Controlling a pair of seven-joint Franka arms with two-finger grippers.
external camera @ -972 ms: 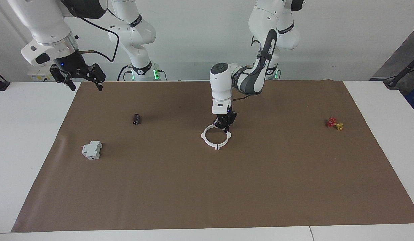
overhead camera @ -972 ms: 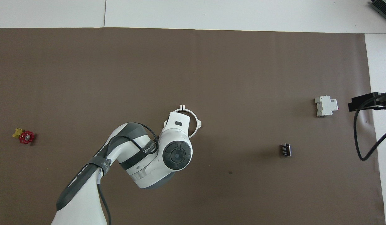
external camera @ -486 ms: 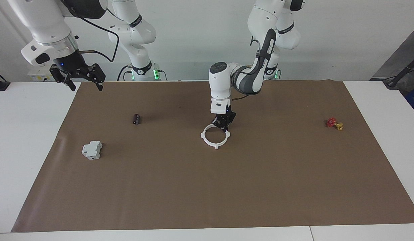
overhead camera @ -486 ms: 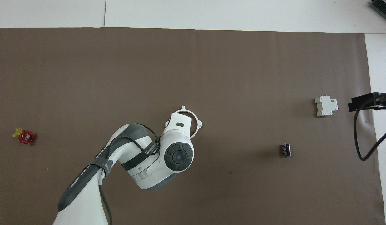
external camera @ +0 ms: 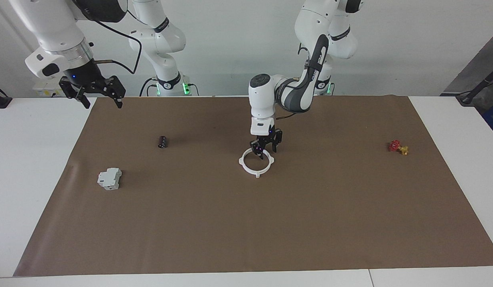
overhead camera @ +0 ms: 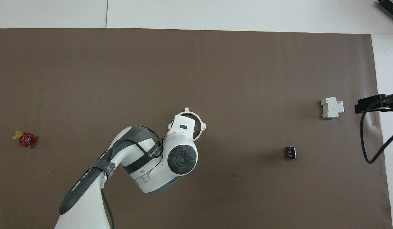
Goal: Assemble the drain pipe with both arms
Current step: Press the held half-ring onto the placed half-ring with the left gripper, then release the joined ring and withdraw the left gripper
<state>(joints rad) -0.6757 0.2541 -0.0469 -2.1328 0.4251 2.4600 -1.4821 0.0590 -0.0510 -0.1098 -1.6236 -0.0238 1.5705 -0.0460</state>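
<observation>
Ring (external camera: 256, 164) now released: left gripper (external camera: 265, 150) fingers seen parted just above ring's rim, clamped earlier. Ring left lying whole at mat centre; assembly judged done. Right gripper (external camera: 98, 97) held waiting, fingers apart, well away from ring.

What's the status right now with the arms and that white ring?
Left gripper open over drain pipe. Right gripper open, waiting. Ring lies closed. Nothing in the way.

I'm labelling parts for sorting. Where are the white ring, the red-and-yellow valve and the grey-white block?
white ring (external camera: 248, 168), facing view, on the rim arc toward the right arm's end
red-and-yellow valve (external camera: 395, 146), facing view, on the red handwheel
grey-white block (external camera: 109, 178), facing view, on its top face
</observation>
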